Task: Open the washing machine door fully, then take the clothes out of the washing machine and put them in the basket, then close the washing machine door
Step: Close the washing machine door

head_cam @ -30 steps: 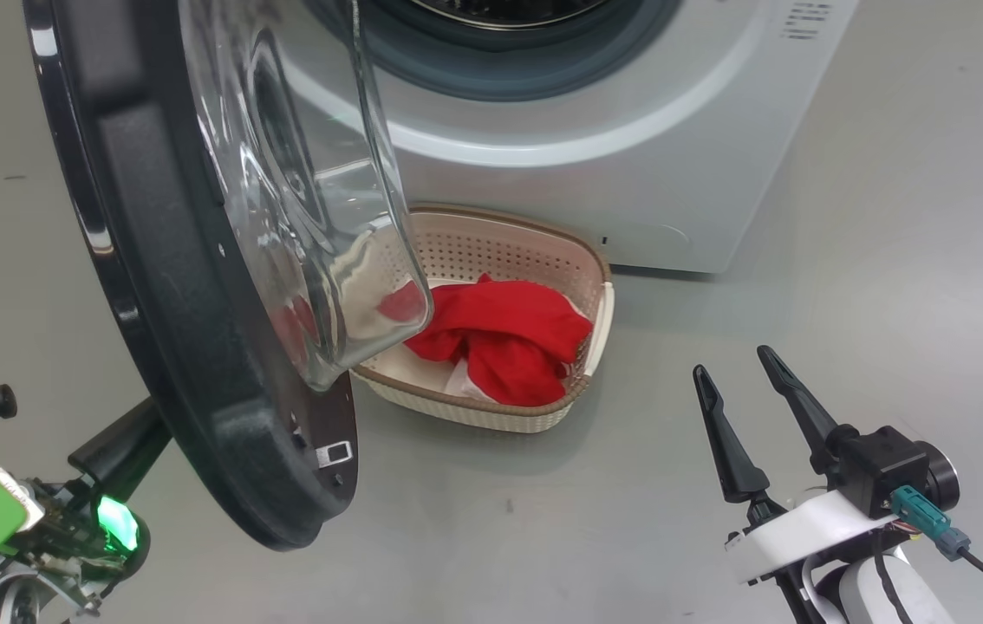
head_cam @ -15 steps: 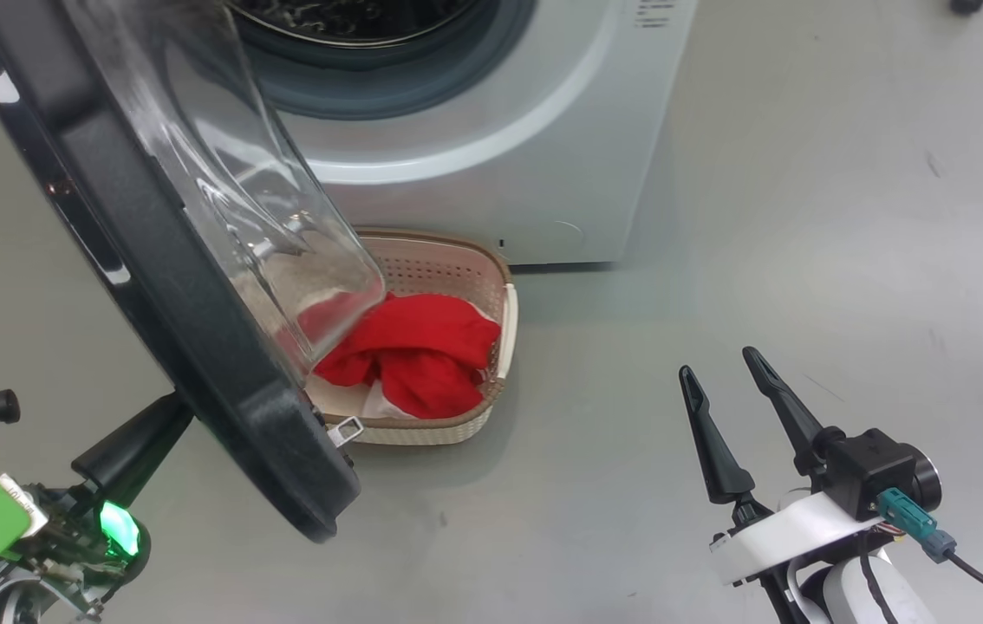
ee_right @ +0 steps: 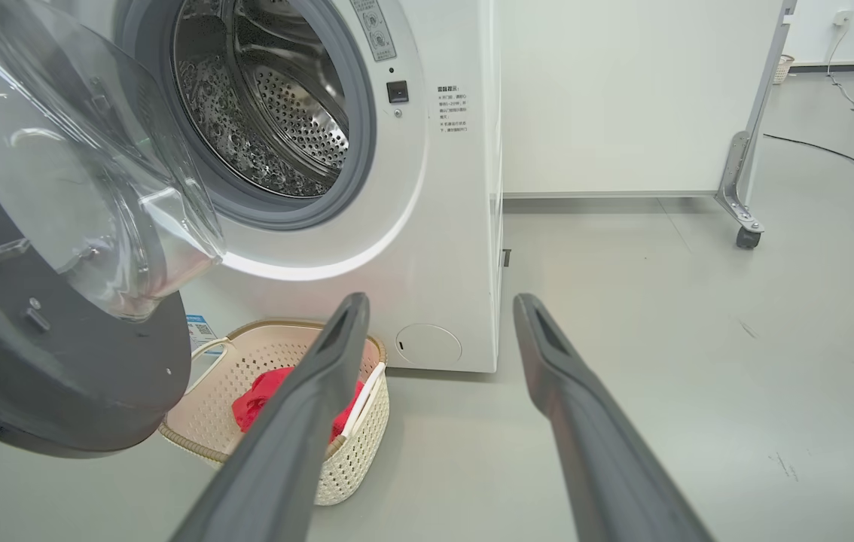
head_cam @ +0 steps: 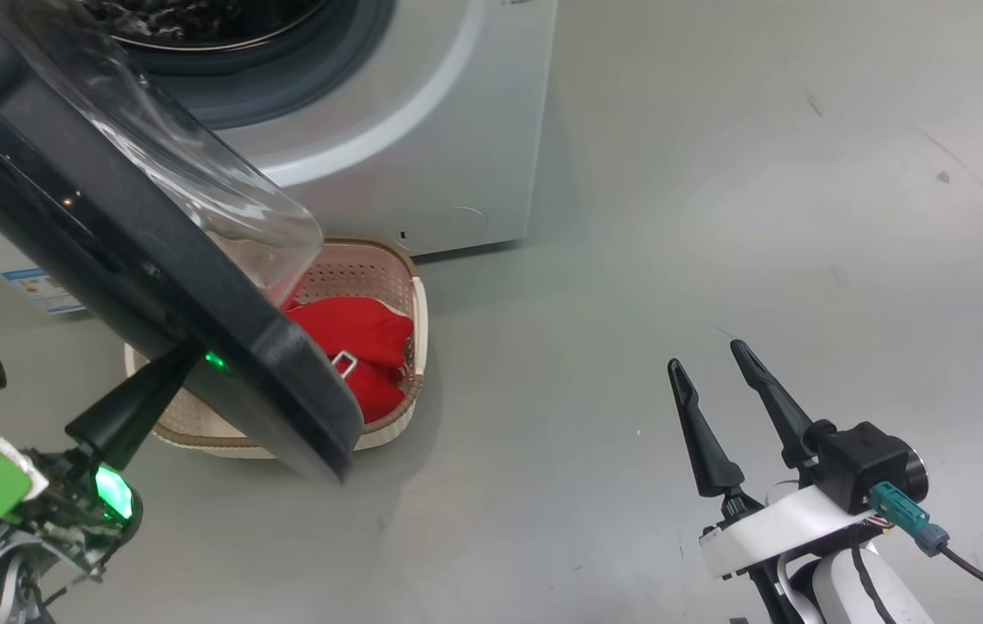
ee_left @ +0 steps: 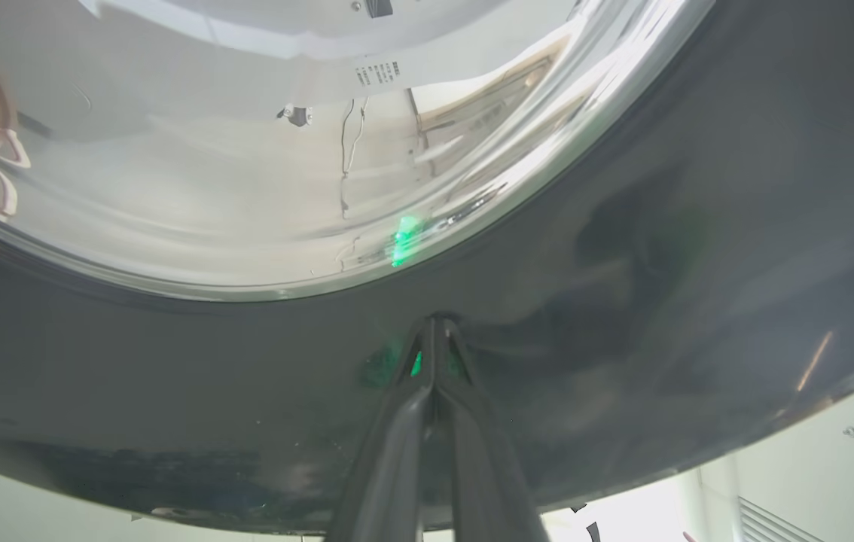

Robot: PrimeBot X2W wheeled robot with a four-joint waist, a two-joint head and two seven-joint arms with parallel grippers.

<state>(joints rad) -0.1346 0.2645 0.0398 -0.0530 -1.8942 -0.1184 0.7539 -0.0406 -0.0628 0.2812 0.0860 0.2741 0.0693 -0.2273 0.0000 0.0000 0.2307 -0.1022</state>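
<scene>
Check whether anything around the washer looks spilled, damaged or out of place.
Nothing stands out. The red clothes lie inside the basket, none on the floor. The visible part of the drum holds no clothes, and the washing machine door hangs partly open above the basket, with no visible damage.

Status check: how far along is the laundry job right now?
Done: the red clothes lie in the basket, and the drum of the washing machine looks empty. In hand: the left gripper, shut, has its tips against the black rim of the washing machine door. Left: that door stands partly open, so it is yet to be closed. The right gripper is open and idle.
</scene>
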